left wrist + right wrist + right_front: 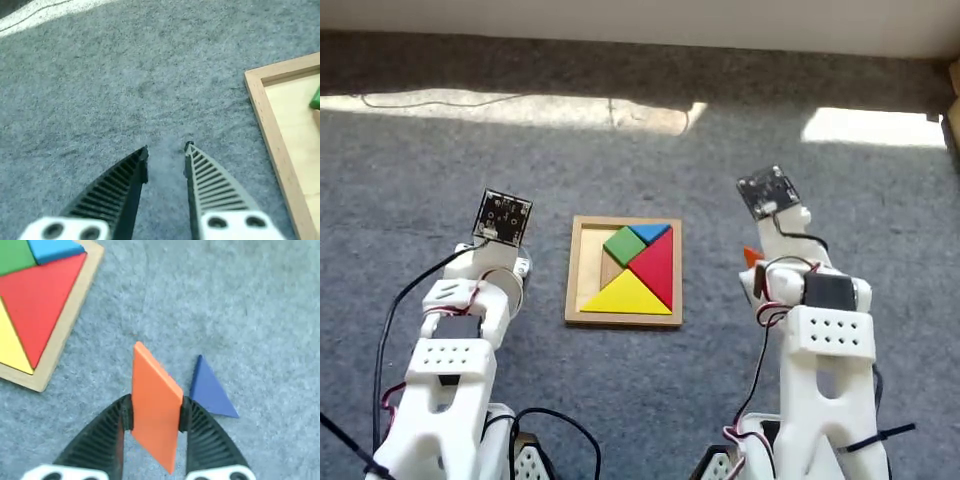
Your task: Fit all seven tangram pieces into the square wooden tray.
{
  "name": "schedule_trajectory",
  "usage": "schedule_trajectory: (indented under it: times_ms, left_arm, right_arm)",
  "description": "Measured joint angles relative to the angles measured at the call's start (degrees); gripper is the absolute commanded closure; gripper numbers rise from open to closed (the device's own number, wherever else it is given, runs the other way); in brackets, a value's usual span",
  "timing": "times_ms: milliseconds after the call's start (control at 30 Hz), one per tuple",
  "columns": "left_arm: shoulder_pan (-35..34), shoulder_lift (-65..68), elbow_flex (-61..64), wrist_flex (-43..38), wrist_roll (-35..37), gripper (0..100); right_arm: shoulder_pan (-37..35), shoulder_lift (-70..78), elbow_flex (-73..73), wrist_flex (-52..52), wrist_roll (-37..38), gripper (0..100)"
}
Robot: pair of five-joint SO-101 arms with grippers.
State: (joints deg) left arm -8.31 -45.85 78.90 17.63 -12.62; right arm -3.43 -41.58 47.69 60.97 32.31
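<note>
Your left gripper (167, 148) hangs released over the carpet (100, 75), beside the tray (572, 270); the tray is partly filled; right of it, your right gripper (156, 409) clamps the orange piece (152, 382); placement is in hand; next, carry it over and align it to the gap.

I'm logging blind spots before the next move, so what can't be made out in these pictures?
Orange piece: high view, the right arm covers all but a corner.
Dark blue triangle: right wrist view, contact with the right gripper unclear.
Tray: high view, left section too small to tell wood piece from bare floor; left wrist view, cut by the edge.
</note>
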Motion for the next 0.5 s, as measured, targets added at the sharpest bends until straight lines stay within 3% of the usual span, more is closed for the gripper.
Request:
schedule_trajectory:
  times_ms: [133,267,500]
  left_arm:
    - [0.0,0.0,0.1,0.0,0.0,87]
    - [0.0,0.0,0.1,0.0,0.0,87]
    - [0.0,0.0,1.1,0.0,0.0,86]
  right_arm:
    - [-5.2,0.0,-4.0,6.6,0.0,74.5]
    - [-8.5,0.0,-9.3,11.2,-4.0,78.1]
    - [-9.0,0.0,-12.3,12.1,-4.7,80.7]
